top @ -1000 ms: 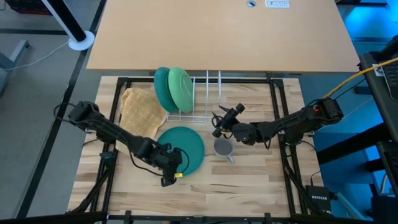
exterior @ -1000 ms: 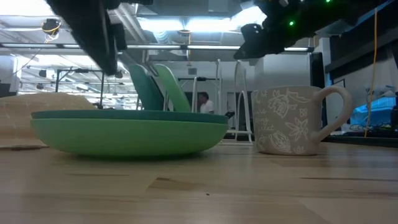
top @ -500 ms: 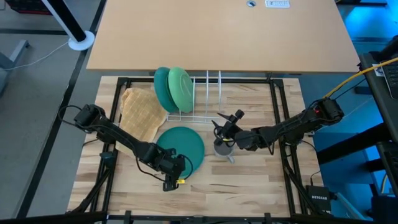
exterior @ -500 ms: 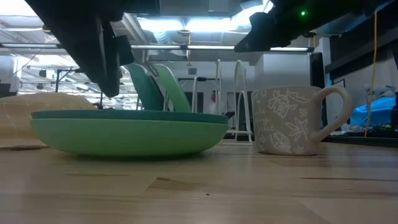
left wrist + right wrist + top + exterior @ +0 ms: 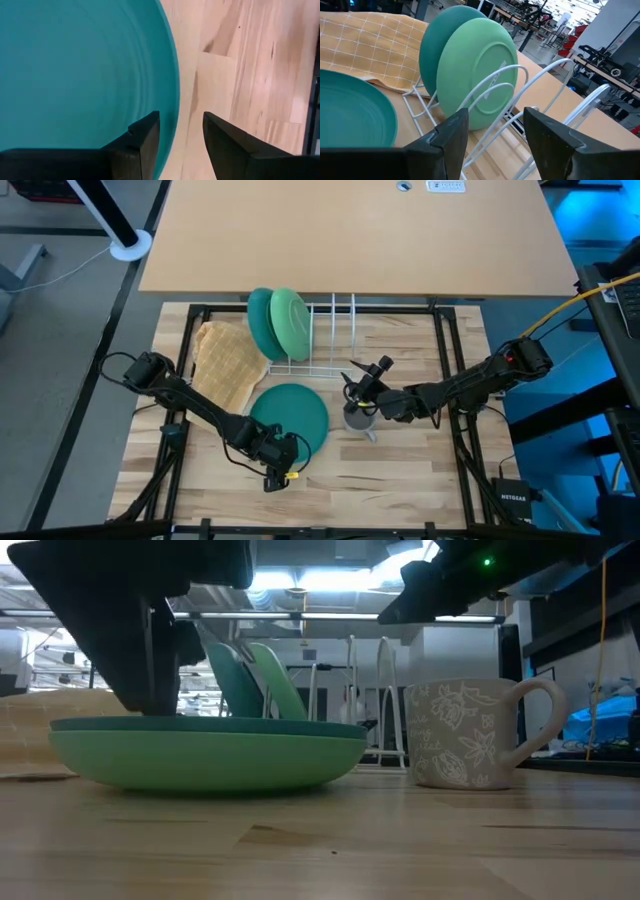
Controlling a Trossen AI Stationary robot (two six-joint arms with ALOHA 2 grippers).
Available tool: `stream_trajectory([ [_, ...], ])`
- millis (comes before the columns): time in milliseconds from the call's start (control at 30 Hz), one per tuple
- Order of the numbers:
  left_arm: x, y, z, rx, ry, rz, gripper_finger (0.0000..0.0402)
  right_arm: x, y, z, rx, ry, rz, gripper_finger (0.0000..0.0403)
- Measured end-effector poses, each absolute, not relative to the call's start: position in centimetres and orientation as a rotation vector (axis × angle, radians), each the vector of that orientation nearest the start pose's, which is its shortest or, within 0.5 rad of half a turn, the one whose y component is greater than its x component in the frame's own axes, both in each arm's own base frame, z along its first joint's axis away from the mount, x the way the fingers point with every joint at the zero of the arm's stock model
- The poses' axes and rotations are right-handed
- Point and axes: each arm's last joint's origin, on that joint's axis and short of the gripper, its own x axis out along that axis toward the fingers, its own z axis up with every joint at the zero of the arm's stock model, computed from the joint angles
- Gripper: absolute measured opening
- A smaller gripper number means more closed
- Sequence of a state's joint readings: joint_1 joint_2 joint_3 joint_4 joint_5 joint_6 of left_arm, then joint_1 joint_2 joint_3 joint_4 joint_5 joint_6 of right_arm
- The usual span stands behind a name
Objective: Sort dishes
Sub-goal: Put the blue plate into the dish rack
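Two plates lie stacked on the table, a dark teal plate [image 5: 290,412] [image 5: 75,65] on a lighter green one [image 5: 200,755]. My left gripper [image 5: 283,454] [image 5: 181,132] is open, low at the stack's near rim, with one finger over the plate and one over the bare wood. The grey flowered mug [image 5: 358,418] [image 5: 465,735] stands upright to the right of the stack. My right gripper [image 5: 350,383] [image 5: 492,135] is open and empty, above the mug. A dark teal plate [image 5: 432,45] and a light green plate [image 5: 480,70] stand on edge in the white rack [image 5: 320,340]. My left gripper's open fingers stand on either side of the teal plate's near rim [image 5: 172,100], coming from above. I cannot tell whether they touch it.
The tan waffle cloth [image 5: 225,360] lies left of the rack, behind the stacked plates. The rack has free wire slots [image 5: 540,90] on its right side. Bare wood lies along the table's near edge [image 5: 330,480].
My left gripper has moved toward the table's near edge and down, from over the teal plate to its near rim. My right gripper has gone a little toward the mug, then kept still. The plates and the mug have not moved.
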State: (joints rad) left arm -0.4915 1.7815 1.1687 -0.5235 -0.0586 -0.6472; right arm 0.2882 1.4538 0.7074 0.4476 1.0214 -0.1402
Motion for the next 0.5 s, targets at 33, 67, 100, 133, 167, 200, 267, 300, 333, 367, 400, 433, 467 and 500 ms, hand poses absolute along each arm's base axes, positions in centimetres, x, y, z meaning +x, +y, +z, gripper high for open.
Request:
stream_trajectory([
  [33,31.04,-16.43,18.1,-0.261,1.167,-0.014,0.0141,28.4,5.85,21.9,-0.32,0.294,-0.711,0.0195],
  [67,31.07,-16.43,18.02,-0.26,1.168,-0.012,0.0141,28.41,5.85,21.89,-0.32,0.295,-0.711,0.0195],
  [100,31.13,-16.45,17.9,-0.26,1.168,-0.012,0.0141,28.41,5.85,21.9,-0.32,0.294,-0.711,0.0195],
  [133,31.17,-16.47,17.83,-0.26,1.168,-0.012,0.0141,28.41,5.85,21.89,-0.32,0.294,-0.711,0.0195],
  [167,31.17,-16.46,17.73,-0.257,1.172,-0.01,0.0141,28.41,5.85,21.89,-0.32,0.294,-0.711,0.0195],
  [200,31.19,-16.45,17.64,-0.255,1.175,-0.007,0.0141,28.41,5.85,21.9,-0.32,0.294,-0.711,0.0195],
  [267,31.27,-16.44,17.61,-0.252,1.167,-0.003,0.0141,28.41,5.85,21.9,-0.32,0.294,-0.711,0.0195],
  [300,31.25,-16.42,17.57,-0.25,1.17,0.0,0.0141,28.41,5.85,21.9,-0.32,0.294,-0.711,0.0195],
  [333,31.27,-16.41,17.55,-0.249,1.169,0.001,0.0141,28.41,5.83,21.9,-0.32,0.294,-0.711,0.0195],
  [367,31.31,-16.41,17.48,-0.245,1.166,0.005,0.0141,28.41,5.83,21.9,-0.32,0.294,-0.712,0.0195],
  [400,31.32,-16.39,17.43,-0.239,1.165,0.011,0.0141,28.4,5.83,21.9,-0.32,0.294,-0.716,0.0195],
  [433,31.31,-16.37,17.42,-0.236,1.163,0.017,0.0141,28.4,5.82,21.9,-0.321,0.294,-0.719,0.0195],
  [467,31.32,-16.37,17.42,-0.235,1.162,0.017,0.0141,28.4,5.82,21.9,-0.321,0.294,-0.719,0.0195],
  [500,31.33,-16.37,17.43,-0.233,1.16,0.018,0.0141,28.4,5.82,21.9,-0.321,0.294,-0.72,0.0195],
])
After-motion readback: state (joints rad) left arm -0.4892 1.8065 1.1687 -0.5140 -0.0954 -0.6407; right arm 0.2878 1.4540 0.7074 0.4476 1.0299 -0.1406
